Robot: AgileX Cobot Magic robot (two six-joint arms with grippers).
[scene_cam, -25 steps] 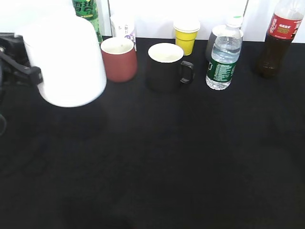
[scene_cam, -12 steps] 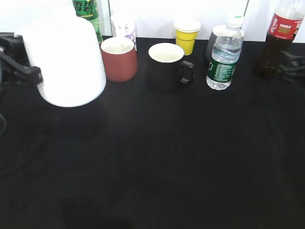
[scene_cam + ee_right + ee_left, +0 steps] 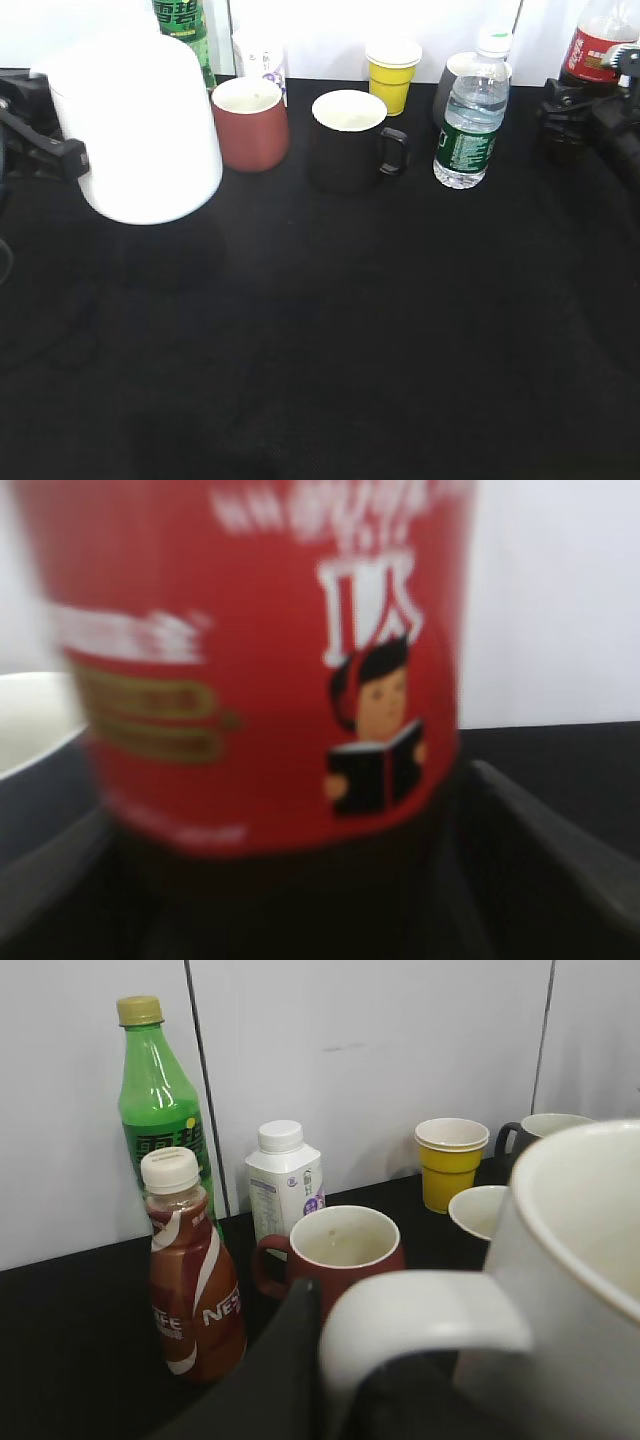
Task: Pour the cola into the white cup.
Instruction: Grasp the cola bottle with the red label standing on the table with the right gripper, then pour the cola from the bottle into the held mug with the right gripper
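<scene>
My left claw (image 3: 45, 125) was clamped on the loop handle of the plain white ceramic mug (image 3: 140, 130), holding it clear of the black table (image 3: 330, 340) at the left side, its shadow lying on the cloth beneath. From my left wrist, the handle (image 3: 420, 1320) sat against one dark finger (image 3: 285, 1370), with the mug's pale inside at the right edge.

My right claw (image 3: 575, 110) stood at the tall clear plastic cola bottle with dark liquid and a red label (image 3: 592, 55), at the far right back corner of the table. In the right wrist view the red label (image 3: 270, 660) filled the frame, blurred, with my dark fingers (image 3: 540, 830) flanking the bottle low on both sides; whether they pressed on it I could not tell.

Between the two stood a maroon cup (image 3: 250, 123), a black mug with a white inside (image 3: 350, 140) and a clear water bottle with a green label (image 3: 468, 115).
</scene>
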